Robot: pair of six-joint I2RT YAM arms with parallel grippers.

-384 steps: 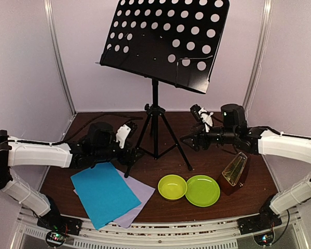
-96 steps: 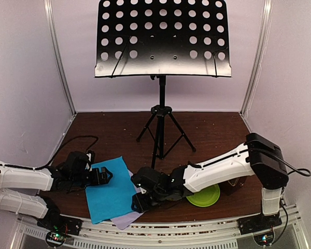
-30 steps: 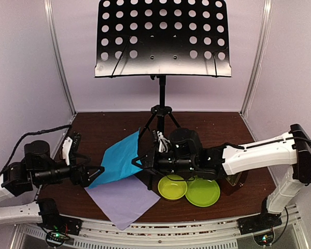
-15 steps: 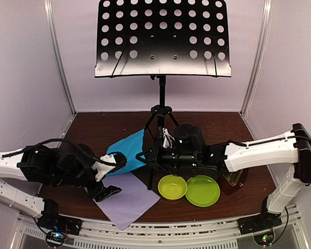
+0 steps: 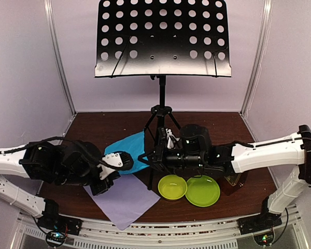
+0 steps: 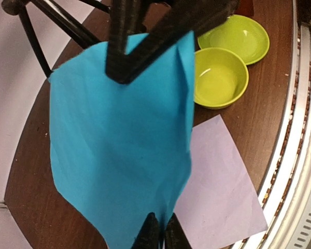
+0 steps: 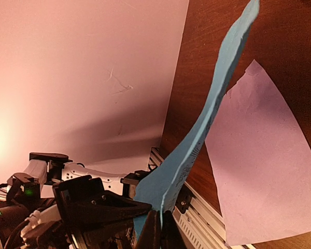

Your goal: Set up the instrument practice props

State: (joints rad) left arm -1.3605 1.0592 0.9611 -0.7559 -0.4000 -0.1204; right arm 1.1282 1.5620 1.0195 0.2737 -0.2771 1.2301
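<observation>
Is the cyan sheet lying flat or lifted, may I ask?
Lifted: left gripper and right gripper each pinch the cyan sheet, raised above the lilac sheet.

Left claw (image 6: 159, 231), right claw (image 7: 155, 228) pinched closed; arms reaching inward.

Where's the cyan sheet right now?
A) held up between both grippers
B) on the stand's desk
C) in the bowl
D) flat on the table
A: the cyan sheet hangs above the table, with one end pinched in the left gripper and the other in the right gripper. Only the lilac sheet lies flat.
</observation>
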